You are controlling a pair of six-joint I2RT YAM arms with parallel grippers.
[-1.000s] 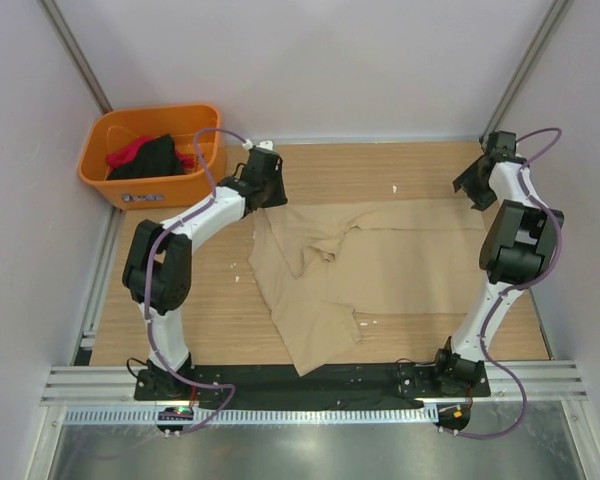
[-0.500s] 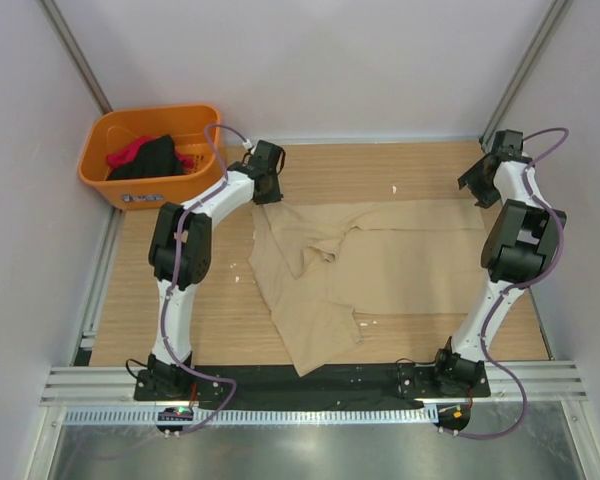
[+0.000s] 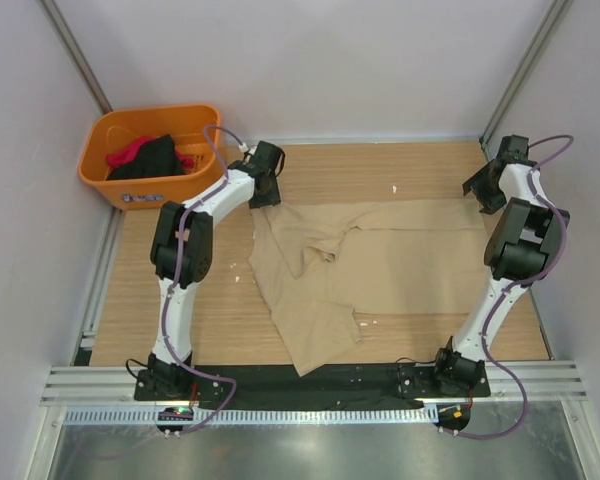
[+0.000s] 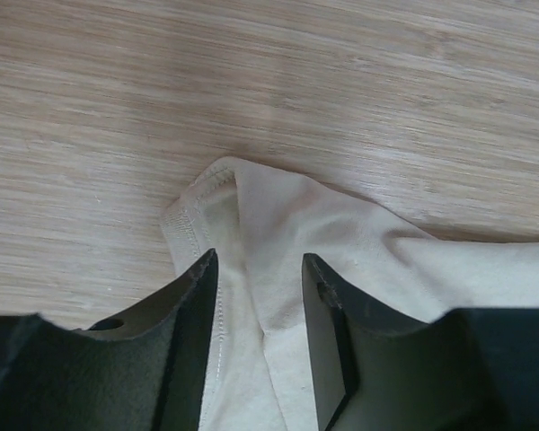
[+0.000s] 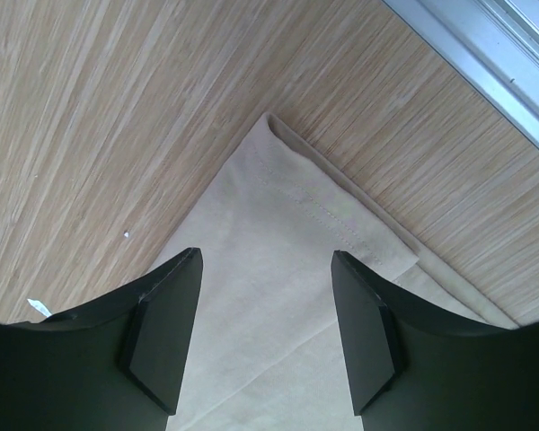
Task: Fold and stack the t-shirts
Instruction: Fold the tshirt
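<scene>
**Tan t-shirt spread out, part rumpled, beside the basket**

The tan t-shirt (image 3: 400, 255) is found laid on the wooden table (image 3: 210, 300), to the right of the orange basket (image 3: 100, 185). The part nearer the basket is creased and doubled over; the farther part is flat. Stitched hems are noted at both rear corners. The left gripper (image 4: 259, 260) is held open astride the rear corner nearer the basket, and the right gripper (image 5: 265, 260) open astride the corner farthest from it. Nothing is gripped. A black shirt (image 3: 155, 158) and a red shirt (image 3: 128, 152) are heaped inside the basket.

Wood-grain table (image 3: 197, 326). One tan t-shirt (image 3: 400, 260) lies directly on it, rumpled and partly spread: the flat part is toward the right side, folds bunch left of centre, and a flap reaches toward the near edge. A few white specks (image 3: 395, 188) sit on bare wood. Orange basket (image 3: 150, 190) at the far-left corner; can't tell if it sits on the table.
</scene>
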